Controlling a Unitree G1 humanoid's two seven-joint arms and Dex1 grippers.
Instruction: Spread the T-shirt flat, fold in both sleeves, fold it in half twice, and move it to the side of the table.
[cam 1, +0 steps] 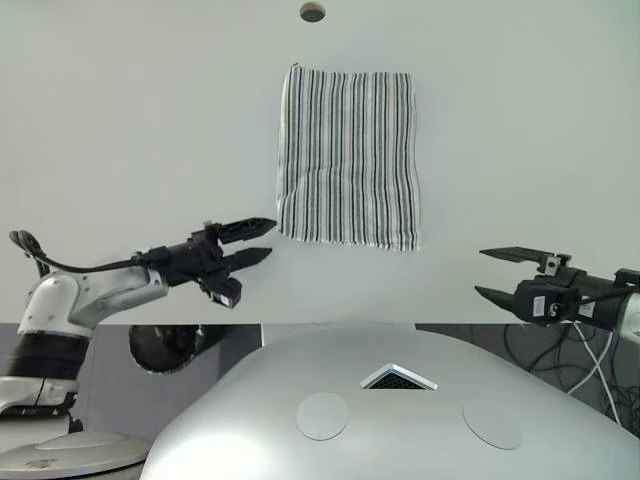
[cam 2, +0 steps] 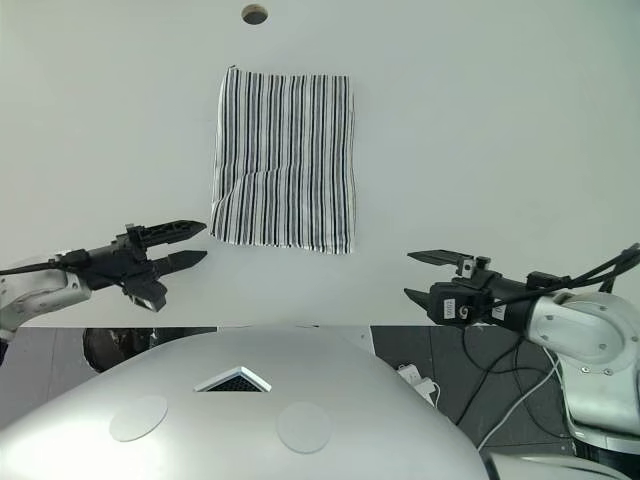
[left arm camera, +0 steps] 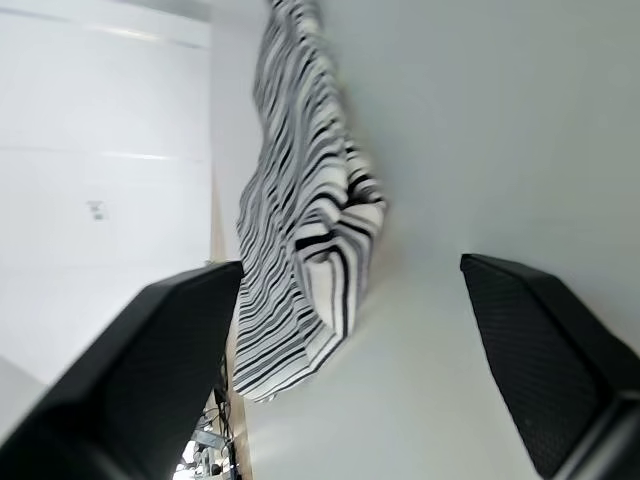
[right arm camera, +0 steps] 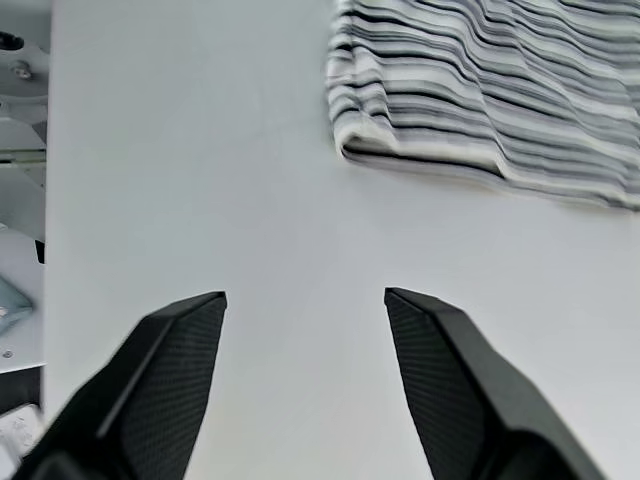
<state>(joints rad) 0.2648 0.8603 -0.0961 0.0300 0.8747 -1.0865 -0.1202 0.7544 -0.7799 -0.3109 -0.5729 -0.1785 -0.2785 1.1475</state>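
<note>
The black-and-white striped T-shirt (cam 1: 348, 157) lies folded into a tall rectangle on the white table (cam 1: 120, 150), toward the far middle. Its near edge is slightly rumpled at the near left corner (left arm camera: 320, 260). My left gripper (cam 1: 262, 240) hovers open just left of that near left corner, holding nothing. Over the table's near right edge my right gripper (cam 1: 492, 273) stands open and empty, well short of the shirt's near right corner (right arm camera: 400, 140). The folded shirt (cam 2: 285, 160) is touched by neither gripper.
A round hole (cam 1: 312, 12) sits in the tabletop beyond the shirt. White table surface stretches wide on both sides of the shirt. Cables (cam 2: 500, 400) hang below the table's near right edge.
</note>
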